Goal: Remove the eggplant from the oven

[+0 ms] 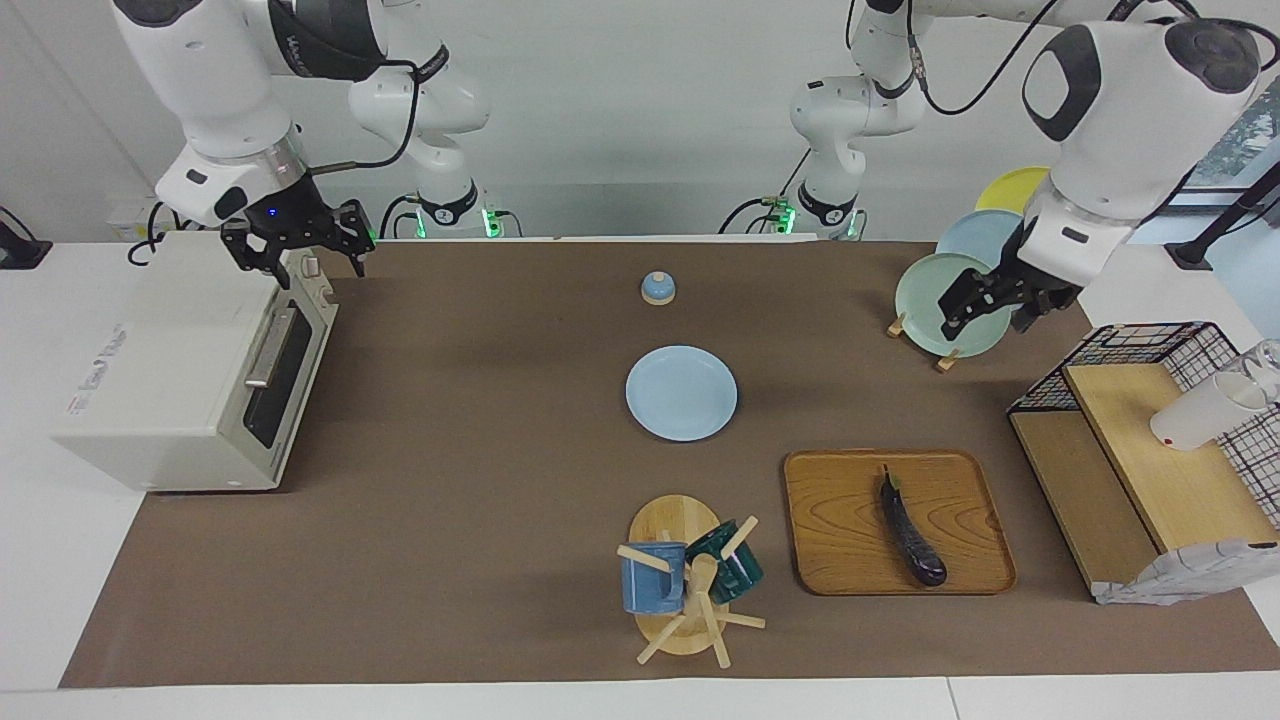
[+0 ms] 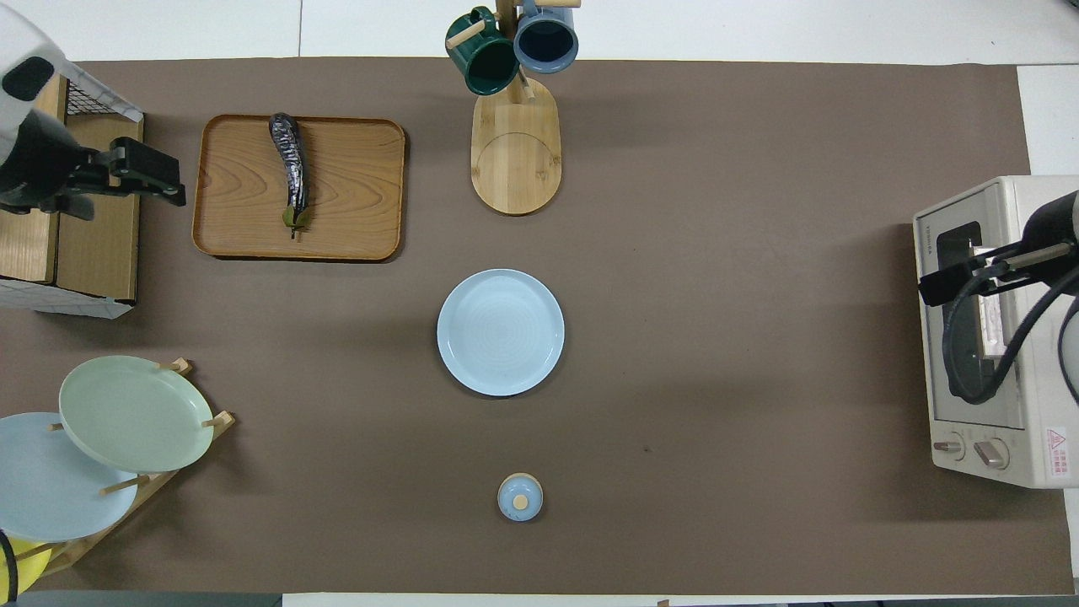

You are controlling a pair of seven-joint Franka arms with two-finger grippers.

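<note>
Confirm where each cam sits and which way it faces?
Facing view: high across the table, looking at both robots; arms, both open, empty end effectors, left raised over the plate rack, right over the oven.
Overhead view: above the robots' end, looking steeply down; both end effectors.
Shared: eggplant on wooden tray, blue plate.

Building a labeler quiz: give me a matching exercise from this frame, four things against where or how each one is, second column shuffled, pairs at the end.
Things
1. eggplant
2. oven
3. left gripper
4. right gripper

Places or states
A. open, up over the oven's top edge
B. door shut, at the right arm's end of the table
C. lying on the wooden tray
D. open, up in front of the green plate on the plate rack

Pairs: 1-C, 2-B, 3-D, 4-A
</note>
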